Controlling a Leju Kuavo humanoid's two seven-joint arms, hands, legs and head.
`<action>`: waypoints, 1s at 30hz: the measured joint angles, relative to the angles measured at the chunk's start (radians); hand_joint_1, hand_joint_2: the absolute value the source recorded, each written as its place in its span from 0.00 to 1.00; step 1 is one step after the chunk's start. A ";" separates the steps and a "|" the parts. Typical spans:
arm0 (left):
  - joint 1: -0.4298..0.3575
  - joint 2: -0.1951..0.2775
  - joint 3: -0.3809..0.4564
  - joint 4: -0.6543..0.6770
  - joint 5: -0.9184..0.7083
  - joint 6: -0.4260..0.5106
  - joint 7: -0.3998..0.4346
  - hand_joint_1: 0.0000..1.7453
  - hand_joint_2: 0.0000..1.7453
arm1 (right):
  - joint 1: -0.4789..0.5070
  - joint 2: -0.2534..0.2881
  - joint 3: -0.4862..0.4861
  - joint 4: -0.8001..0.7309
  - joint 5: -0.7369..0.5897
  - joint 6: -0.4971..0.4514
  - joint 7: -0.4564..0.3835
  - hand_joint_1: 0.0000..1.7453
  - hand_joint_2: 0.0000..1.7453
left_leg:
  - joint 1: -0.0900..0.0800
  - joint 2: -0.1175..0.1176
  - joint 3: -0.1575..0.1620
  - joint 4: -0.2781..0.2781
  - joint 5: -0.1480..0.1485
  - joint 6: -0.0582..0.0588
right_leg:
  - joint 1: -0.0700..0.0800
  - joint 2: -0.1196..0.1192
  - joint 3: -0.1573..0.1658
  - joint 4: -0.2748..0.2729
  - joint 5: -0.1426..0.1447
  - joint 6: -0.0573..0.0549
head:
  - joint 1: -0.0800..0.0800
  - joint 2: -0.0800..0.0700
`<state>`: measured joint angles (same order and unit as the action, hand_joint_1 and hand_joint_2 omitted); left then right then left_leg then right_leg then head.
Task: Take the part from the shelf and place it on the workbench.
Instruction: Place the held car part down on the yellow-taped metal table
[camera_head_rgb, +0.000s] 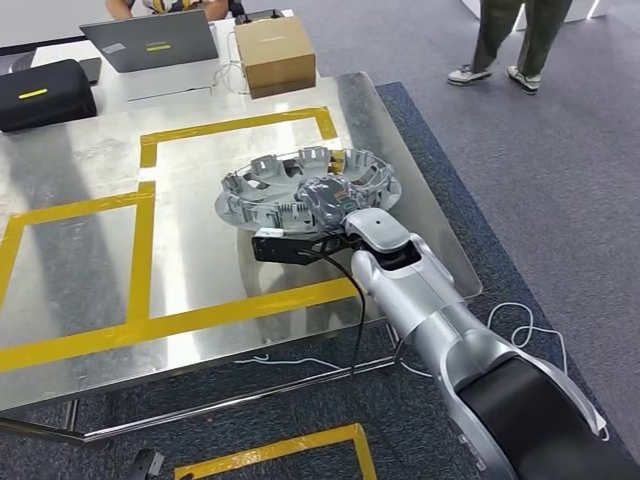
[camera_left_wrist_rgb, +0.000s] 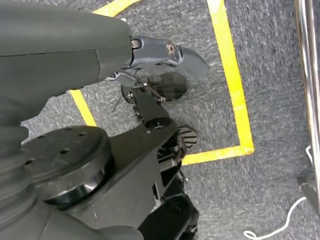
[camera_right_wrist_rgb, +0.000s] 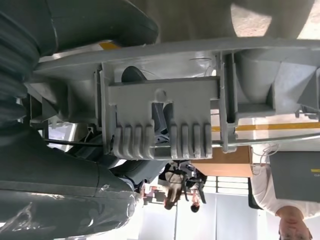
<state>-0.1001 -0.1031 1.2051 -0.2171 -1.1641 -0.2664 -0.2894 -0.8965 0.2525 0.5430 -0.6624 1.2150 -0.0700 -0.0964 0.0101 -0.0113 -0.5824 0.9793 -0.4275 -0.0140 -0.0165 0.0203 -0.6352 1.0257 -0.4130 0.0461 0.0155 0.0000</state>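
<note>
Right hand (camera_head_rgb: 326, 200) grips the part (camera_head_rgb: 290, 182) on the workbench (camera_head_rgb: 90, 270).

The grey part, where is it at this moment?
In the head view the part is over the right side of the metal table, over the right side of the yellow tape rectangle, with the right hand gripping its near edge.

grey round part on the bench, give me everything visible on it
The part is a round, flat grey disc, plastic by its look, with a ribbed rim, open cut-outs and moulded clips. It is held tilted over the steel workbench, over the right side of the yellow-taped box; whether it rests there is unclear. The right robot hand grips its near edge, fingers through it.
</note>
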 joint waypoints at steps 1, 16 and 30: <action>0.000 0.000 0.000 0.000 0.000 0.001 0.002 0.00 1.00 | 0.000 0.000 0.000 0.002 0.000 0.000 0.002 1.00 1.00 | 0.001 0.000 0.000 -0.002 0.001 -0.005 | 0.001 0.000 -0.001 0.000 0.000 -0.002 | 0.000 0.000; 0.002 0.000 -0.026 0.000 -0.042 0.003 -0.004 0.00 1.00 | 0.008 0.000 0.005 0.024 -0.021 -0.013 0.004 0.00 0.00 | 0.002 0.000 -0.001 -0.004 0.004 -0.028 | 0.001 -0.003 0.002 -0.005 0.006 -0.004 | 0.001 0.000; 0.023 0.005 -0.045 0.000 -0.019 0.002 0.065 0.00 0.00 | 0.057 -0.001 0.012 0.050 -0.053 -0.052 -0.027 0.00 0.00 | 0.002 0.000 0.000 -0.004 0.003 -0.026 | 0.001 -0.003 0.004 -0.007 0.006 -0.004 | 0.001 0.000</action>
<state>-0.0773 -0.0985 1.1597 -0.2171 -1.1826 -0.2647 -0.2247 -0.8395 0.2517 0.5547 -0.6124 1.1621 -0.1221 -0.1237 0.0117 -0.0114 -0.5828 0.9750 -0.4241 -0.0403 -0.0154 0.0174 -0.6313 1.0183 -0.4070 0.0424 0.0163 0.0000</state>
